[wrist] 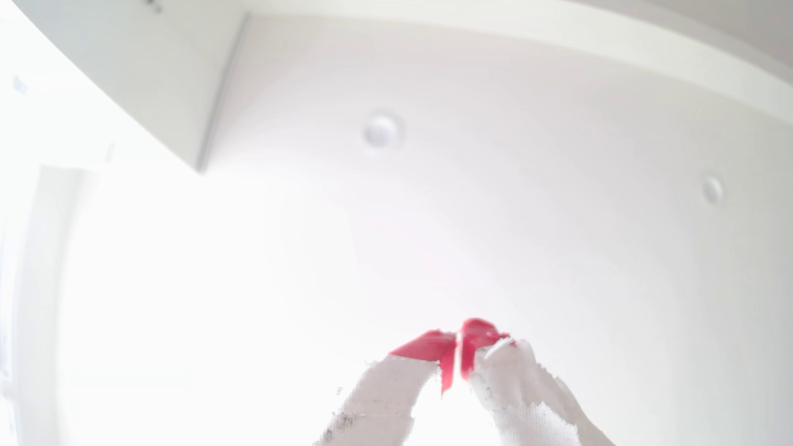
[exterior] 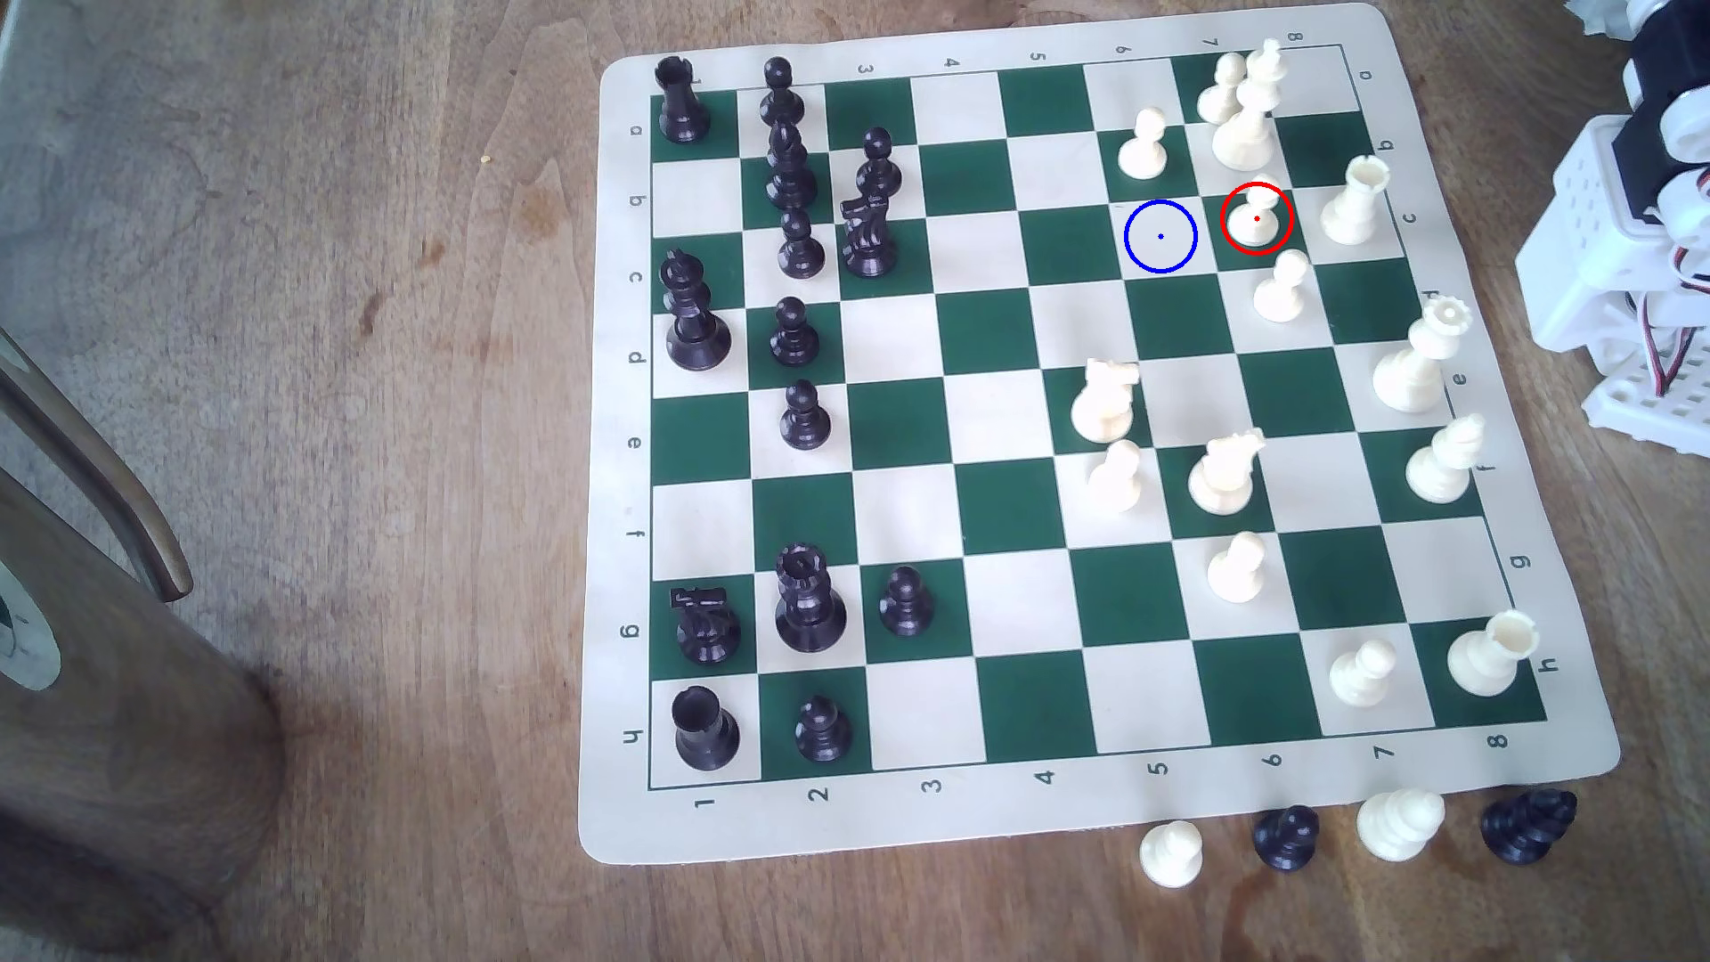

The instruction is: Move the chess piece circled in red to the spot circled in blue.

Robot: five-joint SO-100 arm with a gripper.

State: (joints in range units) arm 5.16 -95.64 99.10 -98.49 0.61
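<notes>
The chess piece circled in red (exterior: 1256, 220) is a cream-white pawn standing upright on a green square near the board's far right in the exterior view. One square toward the exterior view's left lies the spot circled in blue (exterior: 1160, 237), a cream square with nothing on it. A cream rook (exterior: 1355, 200) stands just to the right of the ringed pawn, another cream pawn (exterior: 1282, 285) just nearer. In the wrist view my gripper (wrist: 458, 343) points up at a bright ceiling, its red-tipped white fingers (wrist: 429, 345) pressed together with nothing between them.
The arm's white base (exterior: 1629, 268) sits off the board's right edge in the exterior view. Cream pieces crowd the far right corner (exterior: 1240, 102); black pieces line the left. Several captured pieces (exterior: 1286, 837) lie below the board's near edge. A dark cylindrical object with a curved metal handle stands at left.
</notes>
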